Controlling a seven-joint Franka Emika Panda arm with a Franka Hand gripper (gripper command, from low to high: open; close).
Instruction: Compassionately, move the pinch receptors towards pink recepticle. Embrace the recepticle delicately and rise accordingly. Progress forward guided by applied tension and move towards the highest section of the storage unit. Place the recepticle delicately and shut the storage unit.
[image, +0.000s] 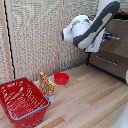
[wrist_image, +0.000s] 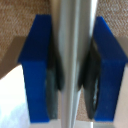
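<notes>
Gripper (wrist_image: 71, 65) at the dresser (image: 114, 47), on the exterior view's right. In the wrist view the two blue fingertips (wrist_image: 36, 70) sit on either side of a silver bar handle (wrist_image: 73, 55), the dark pads pressing against it: jaws pinching the handle. Brown wood surface fills the background behind the handle.

Exterior view: white arm (image: 90, 29) reaches from top right toward the upper drawer front (image: 120, 35); gripper end is partly hidden behind the arm's body, the blue fingertips showing to its right at the handle. A lower drawer (image: 107, 62) with its own silver bar sits below.

Pink mug not visible in either view.

Wooden floor (image: 90, 102): red bowl (image: 61, 78) near the slatted wall (image: 35, 35); red wire basket (image: 22, 99) at the exterior view's left; a small yellow-brown package (image: 47, 83) upright just beside the basket.
</notes>
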